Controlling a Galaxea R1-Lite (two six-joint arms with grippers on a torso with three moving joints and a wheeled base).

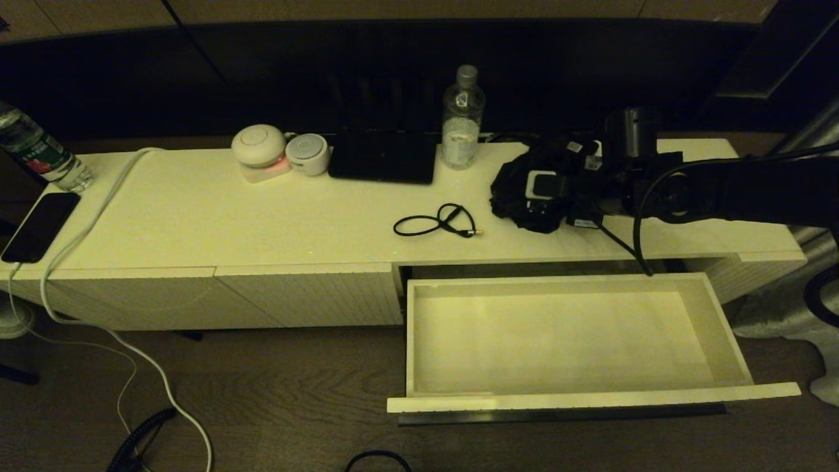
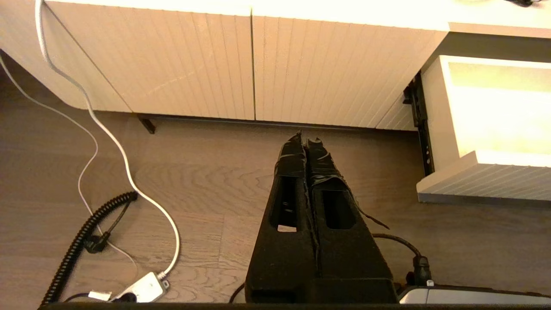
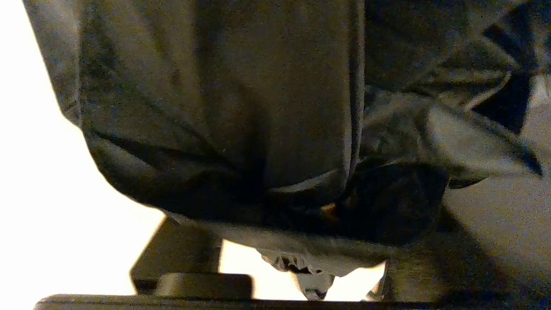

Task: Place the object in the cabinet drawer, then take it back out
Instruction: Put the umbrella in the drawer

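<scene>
A crumpled black cloth lies on the cream cabinet top, at the right, behind the drawer. My right gripper reaches in from the right and is pushed into the cloth. In the right wrist view the cloth fills the picture; the right gripper is open, its fingers spread wide with fabric draped between them. The cabinet drawer is pulled fully out, white inside and empty, with its dark handle strip at the front. My left gripper hangs shut and empty over the wooden floor, left of the drawer.
On the cabinet top are a looped black cable, a clear water bottle, a flat black device, two round white gadgets, a phone and another bottle. White cables trail on the floor.
</scene>
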